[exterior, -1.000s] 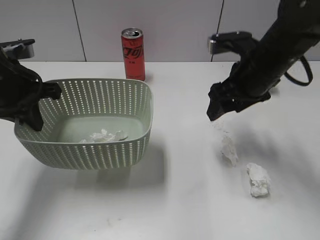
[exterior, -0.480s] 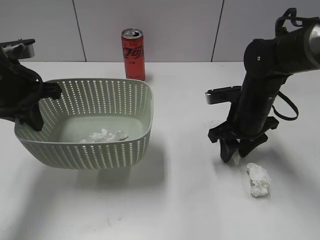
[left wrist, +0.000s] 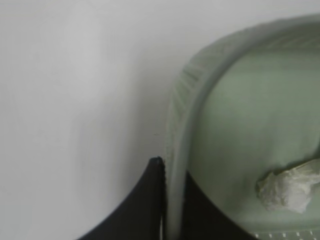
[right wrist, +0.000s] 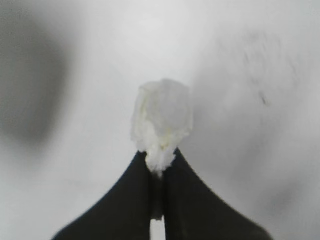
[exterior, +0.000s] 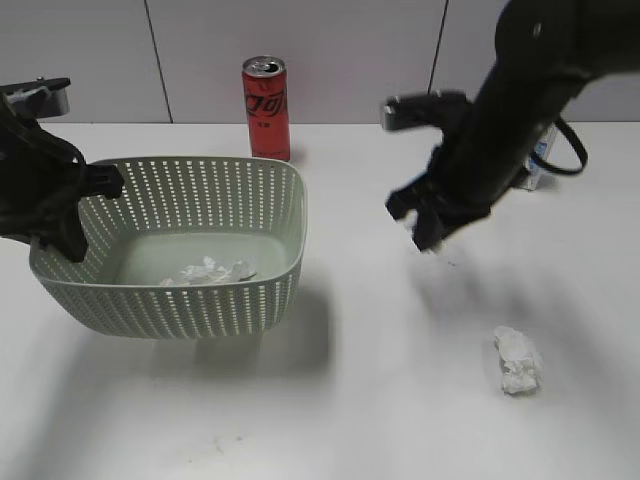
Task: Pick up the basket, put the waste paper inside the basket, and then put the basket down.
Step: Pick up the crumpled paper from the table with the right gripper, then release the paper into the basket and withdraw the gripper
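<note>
The pale green slotted basket hangs tilted above the table at the left. My left gripper is shut on its left rim. One wad of waste paper lies inside it and shows in the left wrist view. My right gripper is shut on a second white wad and holds it above the table, right of the basket. A third wad lies on the table at the front right.
A red drink can stands upright behind the basket by the wall. A blue-and-white carton shows partly behind my right arm at the far right. The white table stretches to the front.
My right gripper dropped to the table, closed on the farther wad, then rose and moved left with it. The basket and left arm stayed still.
</note>
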{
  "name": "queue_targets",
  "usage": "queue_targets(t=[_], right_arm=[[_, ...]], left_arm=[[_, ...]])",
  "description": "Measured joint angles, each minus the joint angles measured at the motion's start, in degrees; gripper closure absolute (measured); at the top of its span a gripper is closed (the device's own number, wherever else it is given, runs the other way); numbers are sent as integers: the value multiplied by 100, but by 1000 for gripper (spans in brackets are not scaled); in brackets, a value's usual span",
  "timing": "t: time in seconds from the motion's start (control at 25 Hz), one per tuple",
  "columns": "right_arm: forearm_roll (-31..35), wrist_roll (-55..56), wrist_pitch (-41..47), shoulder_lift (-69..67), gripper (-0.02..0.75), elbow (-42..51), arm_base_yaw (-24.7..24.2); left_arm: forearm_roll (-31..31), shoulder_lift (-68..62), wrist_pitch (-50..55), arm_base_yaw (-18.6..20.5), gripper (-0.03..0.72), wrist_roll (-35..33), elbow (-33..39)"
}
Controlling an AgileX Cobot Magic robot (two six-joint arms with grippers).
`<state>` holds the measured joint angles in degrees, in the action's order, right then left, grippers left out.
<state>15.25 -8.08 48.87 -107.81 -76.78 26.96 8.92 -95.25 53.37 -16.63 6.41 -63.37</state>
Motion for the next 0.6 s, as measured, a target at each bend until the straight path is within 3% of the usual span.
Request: queue_targets(t=[0.2,0.36,0.52,0.6], right_arm=[[697,-399,-377,533,734,-1016,890],[795,-461,-970,493,734,-1276,1537],[759,-472,-1050,208,725,-1281,1766],[745,-472,-940,-21,682,-1282,1772]], left_arm=[[0,0,0,0,688,0,0],[17,0,0,0,688,0,0],[23,0,0,0,688,0,0],[23,0,0,0,688,0,0]])
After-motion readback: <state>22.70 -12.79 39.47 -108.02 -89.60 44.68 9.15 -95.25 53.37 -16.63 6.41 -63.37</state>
